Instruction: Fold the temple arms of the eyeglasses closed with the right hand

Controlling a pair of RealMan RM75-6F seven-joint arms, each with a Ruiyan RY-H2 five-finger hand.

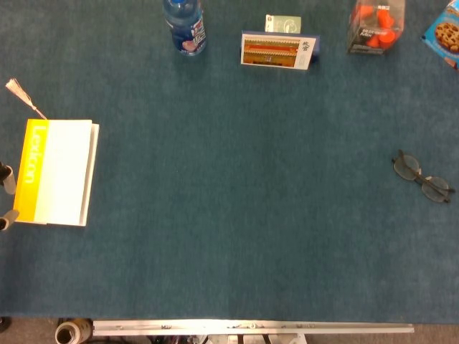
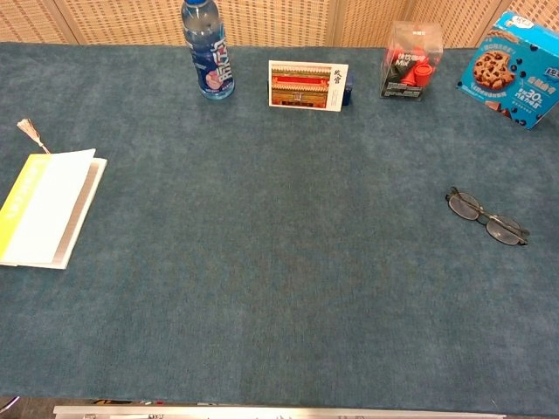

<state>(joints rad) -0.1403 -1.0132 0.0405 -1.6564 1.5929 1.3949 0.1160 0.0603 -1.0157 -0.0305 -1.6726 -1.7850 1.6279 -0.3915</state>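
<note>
Eyeglasses (image 1: pixel 422 178) (image 2: pixel 486 217) flat on blue surface (image 1: pixel 237 201), right of frame, no hand on them now. Left robot hand (image 1: pixel 6 197) barely visible at left edge; grip unclear. Right robot hand out of sight.

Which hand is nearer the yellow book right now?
Left. Only the left hand shows, at the far left edge beside the yellow book. The right hand is out of both views.

The head view looks almost straight down on the blue felt-covered table (image 1: pixel 237 215), from well above. The chest view sits lower and looks obliquely across the same table (image 2: pixel 288 288) toward the woven tan back wall (image 2: pixel 279 17). Both share the red-and-white picture card (image 1: pixel 278 51) (image 2: pixel 307 85) standing at the far edge.
</note>
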